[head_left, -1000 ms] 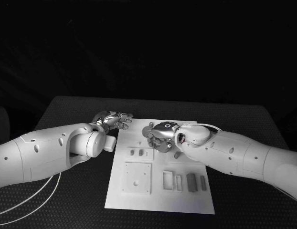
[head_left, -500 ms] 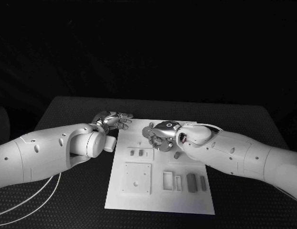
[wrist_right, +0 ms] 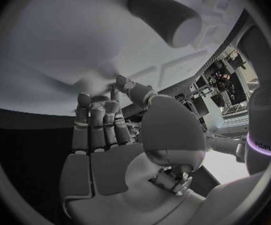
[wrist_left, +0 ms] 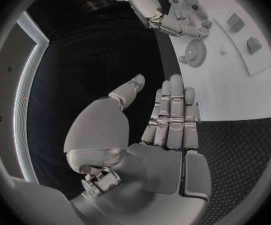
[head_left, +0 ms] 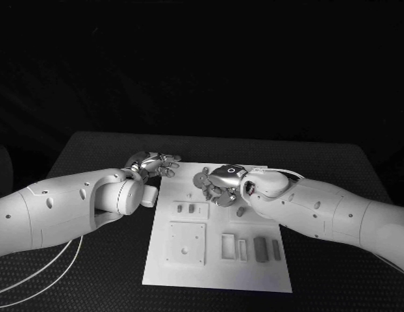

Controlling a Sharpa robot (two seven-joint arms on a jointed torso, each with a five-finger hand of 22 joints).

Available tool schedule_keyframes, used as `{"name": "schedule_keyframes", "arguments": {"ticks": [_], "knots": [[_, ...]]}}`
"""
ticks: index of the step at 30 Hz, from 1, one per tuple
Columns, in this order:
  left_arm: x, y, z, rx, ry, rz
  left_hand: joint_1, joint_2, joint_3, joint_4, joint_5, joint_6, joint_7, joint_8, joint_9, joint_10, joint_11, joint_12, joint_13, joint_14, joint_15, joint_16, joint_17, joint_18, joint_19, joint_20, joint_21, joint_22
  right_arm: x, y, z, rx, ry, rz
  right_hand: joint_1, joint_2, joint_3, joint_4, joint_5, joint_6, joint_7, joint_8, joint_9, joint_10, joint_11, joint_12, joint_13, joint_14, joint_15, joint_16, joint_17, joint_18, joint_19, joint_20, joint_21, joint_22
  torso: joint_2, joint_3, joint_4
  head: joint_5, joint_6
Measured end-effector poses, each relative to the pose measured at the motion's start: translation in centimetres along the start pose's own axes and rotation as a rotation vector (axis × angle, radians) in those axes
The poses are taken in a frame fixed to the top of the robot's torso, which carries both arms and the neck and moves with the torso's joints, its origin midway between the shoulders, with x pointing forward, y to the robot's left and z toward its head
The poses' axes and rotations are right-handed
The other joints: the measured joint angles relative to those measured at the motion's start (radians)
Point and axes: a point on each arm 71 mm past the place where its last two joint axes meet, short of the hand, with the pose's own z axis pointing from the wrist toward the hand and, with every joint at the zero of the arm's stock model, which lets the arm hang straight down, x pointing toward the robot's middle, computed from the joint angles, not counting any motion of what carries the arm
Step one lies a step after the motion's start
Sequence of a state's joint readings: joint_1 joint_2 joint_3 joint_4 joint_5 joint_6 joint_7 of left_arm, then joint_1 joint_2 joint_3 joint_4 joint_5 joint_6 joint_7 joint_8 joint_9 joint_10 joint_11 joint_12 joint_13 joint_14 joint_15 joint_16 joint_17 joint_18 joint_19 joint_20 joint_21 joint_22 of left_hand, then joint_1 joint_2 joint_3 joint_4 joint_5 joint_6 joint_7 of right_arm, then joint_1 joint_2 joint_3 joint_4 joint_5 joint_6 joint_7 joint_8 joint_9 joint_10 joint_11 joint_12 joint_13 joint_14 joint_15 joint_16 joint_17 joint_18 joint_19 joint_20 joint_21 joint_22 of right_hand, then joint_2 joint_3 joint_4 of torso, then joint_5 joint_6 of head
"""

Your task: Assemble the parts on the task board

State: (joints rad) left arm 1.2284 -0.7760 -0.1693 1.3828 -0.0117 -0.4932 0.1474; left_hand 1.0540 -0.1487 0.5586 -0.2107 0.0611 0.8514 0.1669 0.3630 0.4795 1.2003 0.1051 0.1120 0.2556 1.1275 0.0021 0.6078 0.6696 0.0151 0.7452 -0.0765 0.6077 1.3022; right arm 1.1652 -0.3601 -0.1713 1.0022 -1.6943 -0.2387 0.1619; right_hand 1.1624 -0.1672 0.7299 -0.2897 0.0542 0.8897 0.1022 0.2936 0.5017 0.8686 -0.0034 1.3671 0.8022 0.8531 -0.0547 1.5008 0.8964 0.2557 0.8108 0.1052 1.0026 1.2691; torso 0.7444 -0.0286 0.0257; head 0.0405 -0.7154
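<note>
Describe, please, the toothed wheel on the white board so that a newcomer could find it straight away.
Start at the white board in the middle of the black table. Go to its far end, where the right hand hovers. The gear lies there beside the fingers: round and toothed, unlike the blocky rectangular pieces nearer the robot.

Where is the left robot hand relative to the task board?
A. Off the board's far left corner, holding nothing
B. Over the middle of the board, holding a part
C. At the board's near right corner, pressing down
A: in the head view the left robot hand sits just beyond the far left corner of the task board, and the left wrist view shows its fingers straight with nothing in them.
</note>
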Motion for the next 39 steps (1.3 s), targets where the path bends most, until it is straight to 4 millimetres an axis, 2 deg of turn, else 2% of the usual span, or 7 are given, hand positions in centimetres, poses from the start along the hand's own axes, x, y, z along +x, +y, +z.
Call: {"name": "schedule_keyframes", "arguments": {"ticks": [4,7,11,16,23,30,39], "knots": [[0.0,0.0,0.0,0.0,0.0,0.0,0.0,0.0,-0.003,-0.003,0.0,0.0,0.0,0.0,0.0,0.0,0.0,0.0,-0.001,0.0,0.0,0.0,0.0,0.0,0.0,0.0,0.0,0.0,-0.04,0.01,0.03,0.0,-0.001,0.0,0.0,0.0,0.0,0.0,0.0,0.038,0.007,0.02,0.007,0.005,0.005,0.0,-0.001,0.0,0.0,0.0,-0.001,0.0,0.0,0.0,0.0,0.0,0.0,0.0001,0.0,0.0,0.0],[0.0,0.0,0.0,0.0,0.0,0.0,0.0,0.0,-0.003,-0.003,0.0,0.0,0.0,0.0,0.0,0.0,0.0,0.0,-0.001,0.0,0.0,0.0,0.0,0.0,0.0,0.0,0.0,0.0,-0.02,-0.03,0.02,0.001,0.001,0.0,-0.014,0.014,0.0,0.0,0.0,0.073,0.008,0.037,0.016,0.009,0.009,0.0,-0.003,0.0,0.0,0.002,-0.003,0.0,0.0,0.0,0.0,0.0,0.0,0.0002,0.0,0.0,0.0],[0.0,0.0,0.0,0.0,0.0,0.0,0.0,0.0,-0.003,-0.003,0.0,0.0,0.0,0.0,0.0,0.0,0.0,0.0,-0.001,0.0,0.0,0.0,0.001,0.0,0.0,0.0,0.0,0.0,0.0,-0.03,0.03,0.002,0.001,0.0,-0.031,0.031,0.0,0.0,0.0,0.098,-0.002,0.05,0.023,0.011,0.01,0.0,-0.005,0.0,0.0,0.004,-0.004,0.0,0.0,0.0,0.0,0.0,0.0,0.0006,0.0,-0.001,-0.001],[0.01,0.0,-0.02,0.0,0.001,0.0,0.0,0.0,-0.002,-0.003,0.0,0.0,0.0,0.0,0.0,0.0,0.0,0.0,-0.001,0.0,0.0,-0.004,0.001,0.0,0.0,0.0,0.0,0.001,-0.03,0.01,0.08,0.004,0.001,0.0,-0.034,0.034,0.0,0.0,0.0,0.106,-0.002,0.054,0.024,0.007,0.007,0.0,-0.005,0.0,0.0,0.004,-0.004,0.0,0.0,0.0,0.0,0.0,0.0,0.0004,0.0,-0.003,-0.001],[-0.02,0.01,-0.1,0.0,0.001,-0.001,0.004,0.004,0.001,-0.006,0.0,0.0,0.0,0.0,-0.001,0.0,0.0,0.002,-0.002,0.0,0.0,-0.004,0.003,0.0,0.0,0.0,0.0,0.001,-0.11,0.1,0.21,0.01,-0.002,-0.009,-0.069,0.05,-0.028,0.0,0.0,0.145,-0.02,0.077,0.039,0.028,-0.016,0.005,-0.013,0.01,-0.01,0.009,-0.008,0.0,0.02,-0.013,0.0,-0.003,0.001,0.0,-0.0011,-0.005,-0.001],[0.01,0.02,-0.14,-0.001,0.003,0.001,0.004,0.004,0.001,-0.012,0.0,0.0,0.0,0.0,-0.002,0.0,0.0,0.004,-0.003,0.0,0.0,-0.004,0.004,0.0,0.0,0.0,0.0,0.002,-0.19,0.04,0.13,0.019,-0.012,-0.021,-0.074,0.055,-0.033,0.0,0.0,0.157,-0.022,0.084,0.052,0.045,-0.023,0.004,-0.017,0.026,-0.018,0.009,-0.013,0.0,0.034,-0.02,0.0,-0.009,0.001,-0.0012,-0.0007,-0.007,-0.001],[0.0,0.07,-0.12,-0.008,0.013,0.008,0.003,0.005,-0.003,-0.008,0.0,0.0,0.0,0.005,-0.005,0.0,0.0,0.011,-0.005,0.0,0.0,-0.008,0.011,0.0,0.0,0.0,-0.004,0.004,-0.02,-0.16,-0.68,0.028,-0.046,-0.014,-0.108,0.054,-0.006,0.012,0.0,0.161,-0.025,0.084,0.059,0.061,-0.018,-0.004,-0.028,0.043,-0.021,0.004,-0.021,0.0,0.05,-0.022,0.0,-0.021,0.0,-0.0005,0.0006,-0.006,-0.001]]}}
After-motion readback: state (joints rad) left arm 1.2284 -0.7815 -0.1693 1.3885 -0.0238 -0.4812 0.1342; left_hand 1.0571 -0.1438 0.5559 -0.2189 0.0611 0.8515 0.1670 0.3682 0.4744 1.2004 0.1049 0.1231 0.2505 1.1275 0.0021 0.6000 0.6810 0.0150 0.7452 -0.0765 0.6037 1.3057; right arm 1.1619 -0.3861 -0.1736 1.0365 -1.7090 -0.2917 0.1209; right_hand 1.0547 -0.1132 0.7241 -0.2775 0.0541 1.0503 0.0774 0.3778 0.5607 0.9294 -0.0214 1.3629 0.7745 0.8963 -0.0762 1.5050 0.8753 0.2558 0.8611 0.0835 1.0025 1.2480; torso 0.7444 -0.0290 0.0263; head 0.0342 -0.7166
